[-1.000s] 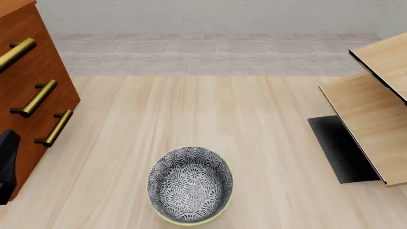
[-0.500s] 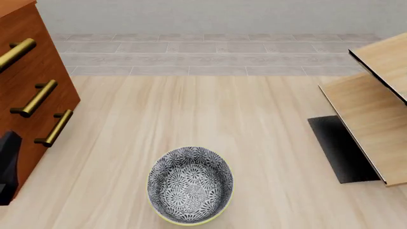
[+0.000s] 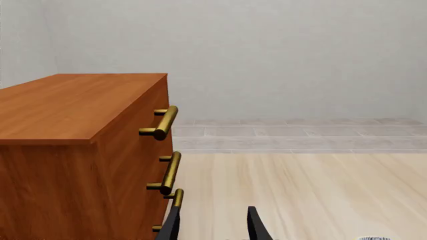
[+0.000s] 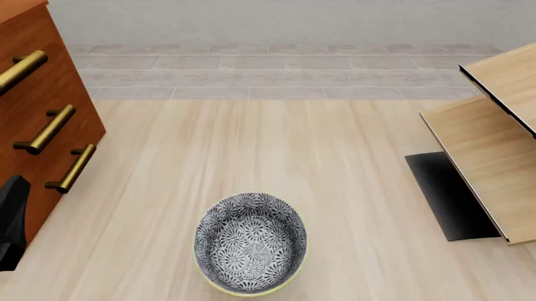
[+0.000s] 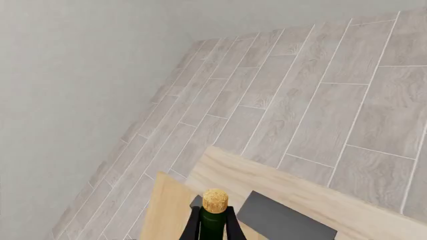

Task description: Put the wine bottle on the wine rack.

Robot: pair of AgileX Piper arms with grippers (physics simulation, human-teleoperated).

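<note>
Right wrist view shows the wine bottle [image 5: 213, 217] standing up between the fingers of the right gripper [image 5: 213, 227], its tan cork uppermost and the dark green neck pinched on both sides by the black fingers [image 5: 233, 226]; the gripper is clamped on the bottle just below the cork. Holding it by the neck this way leaves the body free to be lowered, which I judge suits a slanted rest. Beyond the cork lie a pale-wood panel of the wine rack [image 5: 163, 212] and a dark plate, with grey floor tiles past the bench edge, so the bottle seems to hang above or near the rack, though how close cannot be told.

In the front view the bottle and right gripper are out of frame; the rack [image 4: 486, 157] sits at the right edge of the bench [image 4: 277, 144], its slanted panels over a black base plate [image 4: 444, 194].

The left gripper [image 3: 212, 227] hangs beside the reddish-brown cabinet [image 3: 73, 145] with brass handles [image 3: 163, 122], fingers apart and holding nothing, kept well away from the work. A patterned bowl [image 4: 250, 243] rests at the near middle of the bench
</note>
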